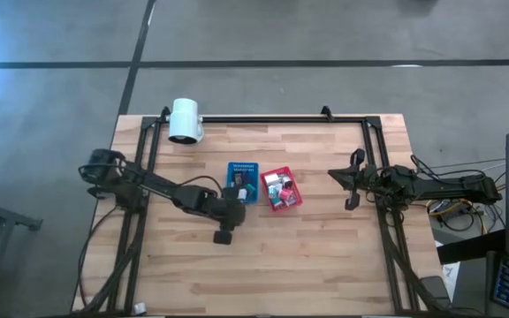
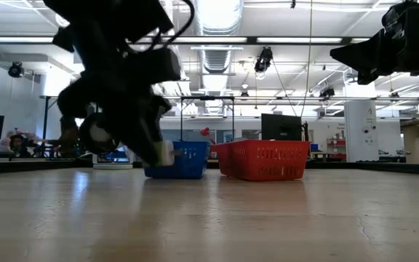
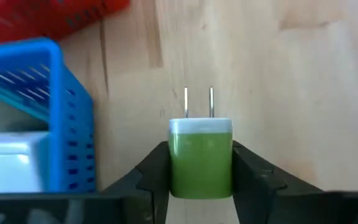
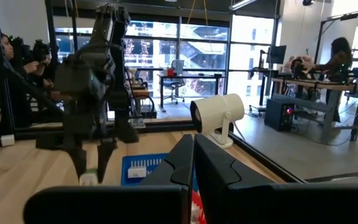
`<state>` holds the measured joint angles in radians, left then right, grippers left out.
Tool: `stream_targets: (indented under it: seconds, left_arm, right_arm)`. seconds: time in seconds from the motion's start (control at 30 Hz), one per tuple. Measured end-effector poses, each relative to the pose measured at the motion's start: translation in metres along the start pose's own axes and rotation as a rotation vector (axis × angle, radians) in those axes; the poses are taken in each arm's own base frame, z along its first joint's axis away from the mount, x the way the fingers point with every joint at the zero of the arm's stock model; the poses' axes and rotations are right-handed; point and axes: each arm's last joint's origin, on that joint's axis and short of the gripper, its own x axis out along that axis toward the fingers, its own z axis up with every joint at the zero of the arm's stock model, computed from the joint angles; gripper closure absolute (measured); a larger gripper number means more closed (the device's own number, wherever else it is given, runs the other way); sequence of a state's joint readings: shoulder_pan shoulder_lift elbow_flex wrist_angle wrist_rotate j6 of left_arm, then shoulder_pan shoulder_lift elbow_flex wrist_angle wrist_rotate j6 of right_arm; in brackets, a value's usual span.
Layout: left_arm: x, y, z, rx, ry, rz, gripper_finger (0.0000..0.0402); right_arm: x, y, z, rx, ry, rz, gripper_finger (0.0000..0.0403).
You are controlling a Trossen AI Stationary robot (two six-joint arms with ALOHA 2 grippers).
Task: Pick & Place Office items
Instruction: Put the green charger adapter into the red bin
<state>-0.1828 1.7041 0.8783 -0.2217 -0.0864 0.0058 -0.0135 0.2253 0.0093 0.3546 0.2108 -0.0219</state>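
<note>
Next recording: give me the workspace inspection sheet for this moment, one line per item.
Surface: wooden table, bare in front.
Job's things: green plug adapter, prongs pointing away, clamped in the left gripper beside the blue tray; red tray holds several small items; blue tray holds a white block.
Clutter: white cylinder at the table's far edge.
Grippers: left closed on the adapter, near the blue tray; right gripper shut, empty, waiting at the right side.
Cables: bundle off the table's right edge.
Surroundings: people at desks in the room beyond.
</note>
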Motion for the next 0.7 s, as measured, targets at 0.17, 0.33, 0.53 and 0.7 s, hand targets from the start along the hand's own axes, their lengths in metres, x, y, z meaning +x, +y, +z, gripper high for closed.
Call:
stream_targets:
  seconds: [0.17, 0.33, 0.53, 0.7]
  left_arm:
    - [-0.033, 0.002, 0.011, 0.013, -0.120, 0.008, 0.0274]
    - [-0.080, 0.007, 0.005, -0.001, -0.290, 0.066, 0.0274]
    - [-0.120, 0.011, -0.029, -0.080, -0.549, 0.063, 0.0274]
    - [-0.134, 0.012, -0.066, -0.144, -0.699, 0.050, 0.0274]
  right_arm:
    - [0.000, 0.000, 0.000, 0.000, 0.000, 0.000, 0.0394]
    - [0.000, 0.000, 0.000, 0.000, 0.000, 0.000, 0.0394]
    - [0.000, 0.000, 0.000, 0.000, 0.001, 0.000, 0.0394]
    - [0.000, 0.000, 0.000, 0.001, 0.001, 0.000, 0.0394]
